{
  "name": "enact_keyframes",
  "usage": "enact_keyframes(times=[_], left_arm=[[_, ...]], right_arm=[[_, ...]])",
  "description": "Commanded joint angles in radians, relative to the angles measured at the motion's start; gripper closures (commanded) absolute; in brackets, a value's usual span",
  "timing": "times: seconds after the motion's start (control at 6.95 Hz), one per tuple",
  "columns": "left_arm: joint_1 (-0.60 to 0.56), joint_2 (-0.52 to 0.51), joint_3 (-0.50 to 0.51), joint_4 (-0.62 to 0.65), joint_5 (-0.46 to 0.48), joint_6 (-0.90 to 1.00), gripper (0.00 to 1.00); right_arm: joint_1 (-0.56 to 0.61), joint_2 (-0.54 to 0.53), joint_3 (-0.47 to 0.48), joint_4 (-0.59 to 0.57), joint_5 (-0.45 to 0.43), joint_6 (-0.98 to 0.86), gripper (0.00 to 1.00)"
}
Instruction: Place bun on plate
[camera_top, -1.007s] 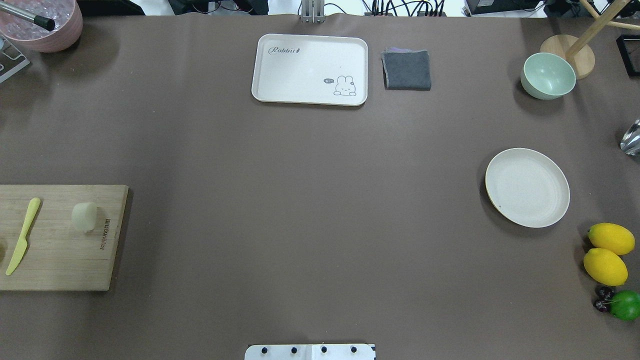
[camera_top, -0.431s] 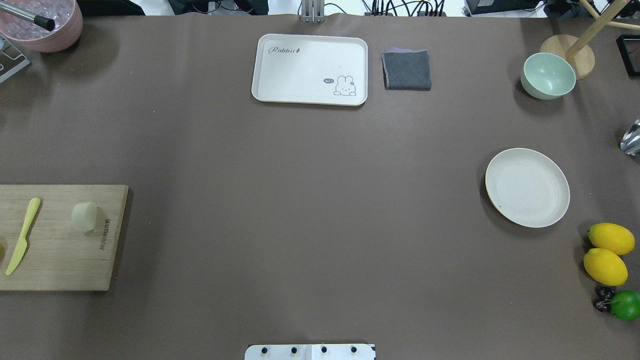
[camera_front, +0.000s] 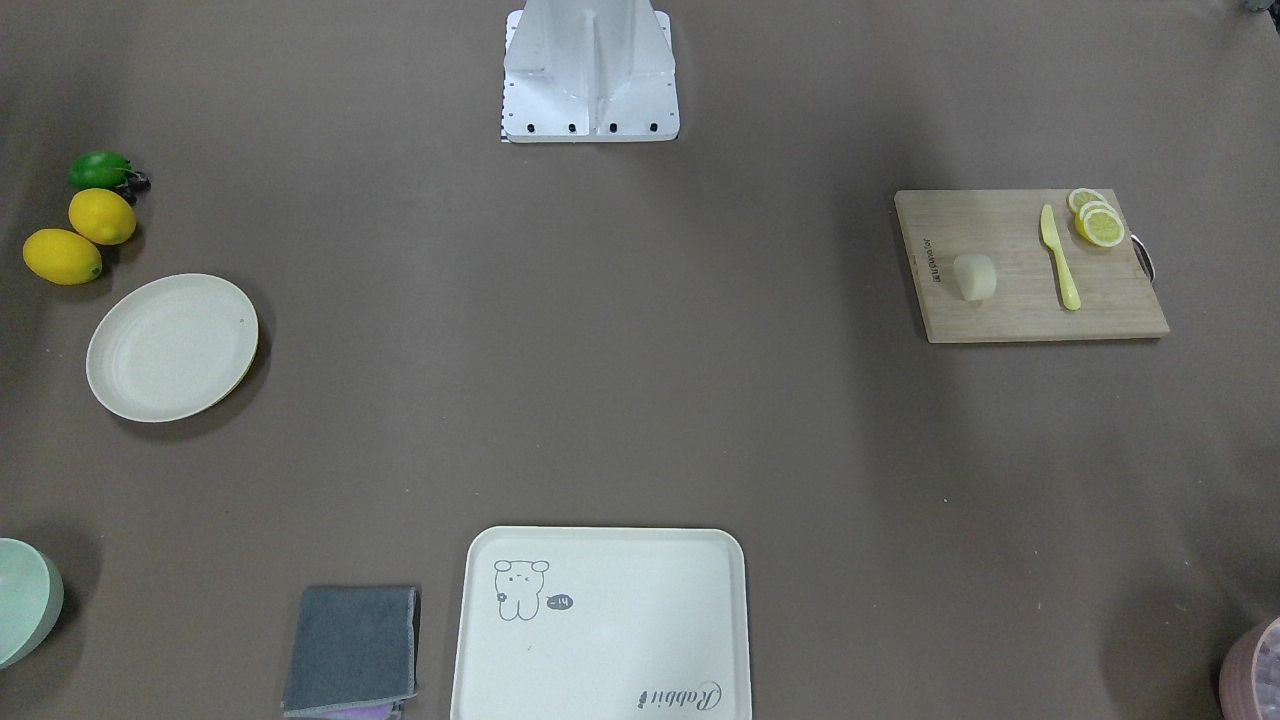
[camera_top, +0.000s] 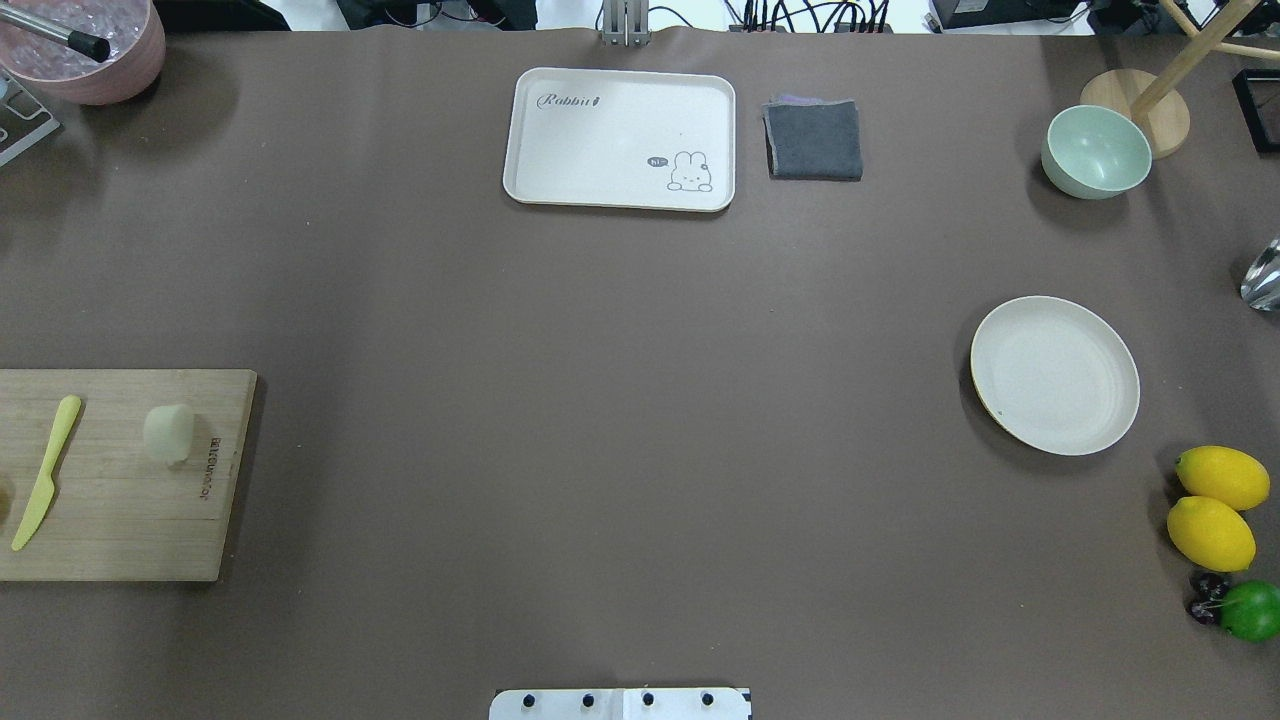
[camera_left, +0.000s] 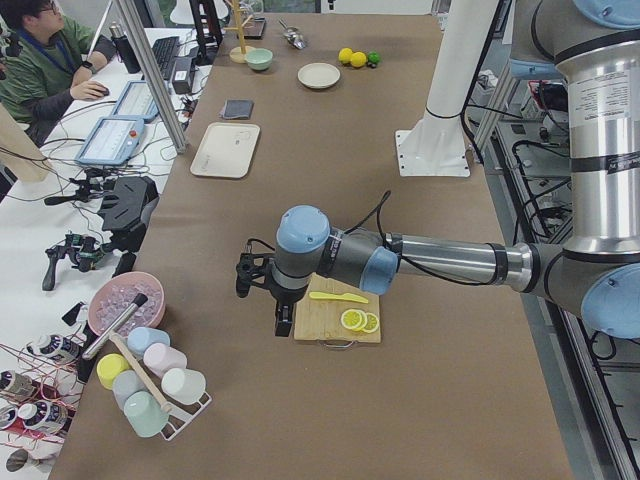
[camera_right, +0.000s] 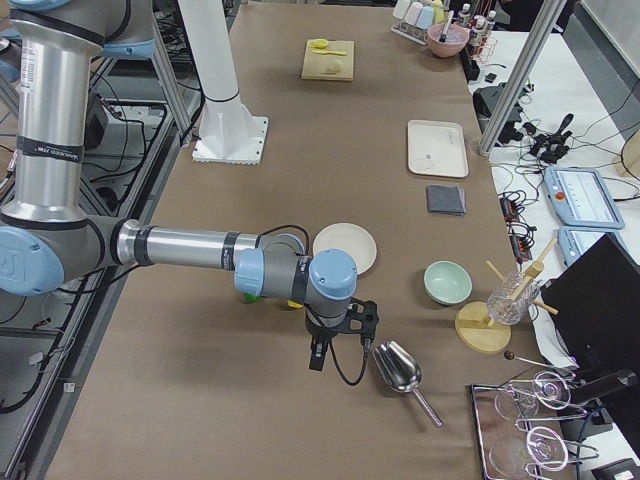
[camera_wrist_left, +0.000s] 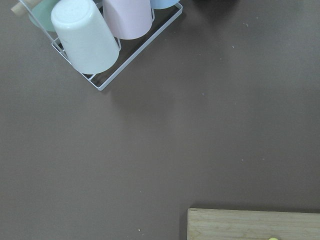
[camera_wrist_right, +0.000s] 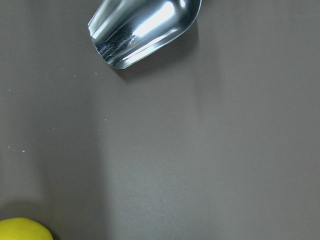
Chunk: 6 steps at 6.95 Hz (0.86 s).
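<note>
The bun (camera_top: 168, 433) (camera_front: 974, 276), a small cream cylinder, lies on the wooden cutting board (camera_top: 120, 520) at the table's left edge. The round off-white plate (camera_top: 1054, 375) (camera_front: 172, 346) sits bare at the right side, far from the bun. My left gripper (camera_left: 262, 305) shows only in the exterior left view, hanging beside the board's outer end; whether it is open or shut I cannot tell. My right gripper (camera_right: 340, 345) shows only in the exterior right view, beyond the plate near a metal scoop (camera_right: 398, 367); its state I cannot tell.
A yellow knife (camera_top: 44, 470) and lemon slices (camera_front: 1097, 220) share the board. Two lemons (camera_top: 1215, 505) and a lime (camera_top: 1250, 610) lie near the plate. A cream tray (camera_top: 620, 138), grey cloth (camera_top: 814, 140) and green bowl (camera_top: 1096, 150) stand at the back. A cup rack (camera_wrist_left: 100, 35) is left of the board.
</note>
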Motion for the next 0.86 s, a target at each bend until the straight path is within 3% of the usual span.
enact_keyframes(times=[0.0,0.72], left_arm=[[0.003,0.0,0.004,0.0,-0.001,0.0,0.02],[0.003,-0.011,0.024,-0.006,-0.016,-0.002,0.02]], right_arm=[[0.0,0.002,0.012,0.0,0.013,0.003,0.0],[0.0,0.008,0.035,0.0,0.018,0.004,0.0]])
